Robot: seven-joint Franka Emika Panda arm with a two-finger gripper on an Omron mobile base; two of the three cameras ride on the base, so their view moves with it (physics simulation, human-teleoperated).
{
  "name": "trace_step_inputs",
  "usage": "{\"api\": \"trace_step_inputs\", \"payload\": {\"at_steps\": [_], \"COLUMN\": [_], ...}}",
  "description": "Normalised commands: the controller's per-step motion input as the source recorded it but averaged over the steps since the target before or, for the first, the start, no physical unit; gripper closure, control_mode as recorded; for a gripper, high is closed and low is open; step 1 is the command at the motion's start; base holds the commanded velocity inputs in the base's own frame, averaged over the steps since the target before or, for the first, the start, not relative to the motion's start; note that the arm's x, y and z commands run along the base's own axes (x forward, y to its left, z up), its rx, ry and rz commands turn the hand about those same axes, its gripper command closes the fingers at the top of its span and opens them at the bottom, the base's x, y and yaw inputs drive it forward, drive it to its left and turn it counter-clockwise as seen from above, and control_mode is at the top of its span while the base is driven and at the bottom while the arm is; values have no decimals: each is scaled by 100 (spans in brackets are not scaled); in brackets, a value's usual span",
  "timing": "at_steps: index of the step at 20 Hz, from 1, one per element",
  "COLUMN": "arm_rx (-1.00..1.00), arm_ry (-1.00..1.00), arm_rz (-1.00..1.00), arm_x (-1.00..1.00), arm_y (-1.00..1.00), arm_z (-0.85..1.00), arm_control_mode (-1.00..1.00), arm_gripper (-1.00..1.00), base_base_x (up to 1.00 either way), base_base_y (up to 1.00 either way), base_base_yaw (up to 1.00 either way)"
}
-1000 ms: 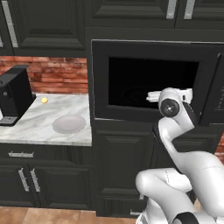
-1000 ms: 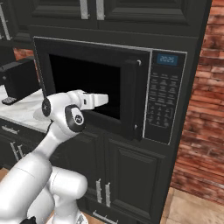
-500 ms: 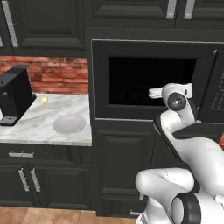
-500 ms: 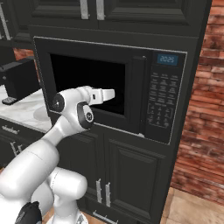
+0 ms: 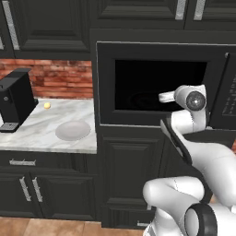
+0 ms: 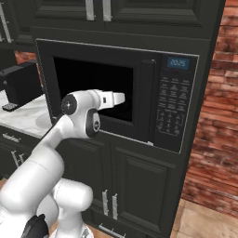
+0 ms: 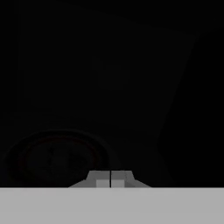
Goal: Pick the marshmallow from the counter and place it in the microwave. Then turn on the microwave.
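Now tool (image 7: pixel 110 178) shifted rightward inside open microwave (image 6: pixel 139 69), jaws shut

arm shifted right inside open microwave (image 5: pixel 152 83)

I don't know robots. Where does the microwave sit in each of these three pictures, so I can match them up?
Left base view: the microwave is at upper centre and right, right of the counter.
Right base view: the microwave is at upper left and centre, behind the arm.
Hand view: its dark interior is seen close up, with the turntable ring faint at lower left.
Shared landmark: the keypad, on the microwave's right side in both base views.
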Motion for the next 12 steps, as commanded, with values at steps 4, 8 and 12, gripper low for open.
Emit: {"api": "trace_step_inputs", "payload": {"at_steps": [4, 8, 12], "arm_rx": [3, 1, 1], "arm_ry": [3, 0, 0], "arm_rz": [7, 6, 4], "arm_x": [-2, -22, -35], "arm_y": [-5, 0, 0], "arm_z": [26, 19, 17], "arm_control_mode": [-100, -100, -100], "arm_gripper": [100, 100, 100], "base_base_x": [0, 0, 0], "base_base_y": [0, 0, 0], "base_base_yaw": [0, 0, 0]}}
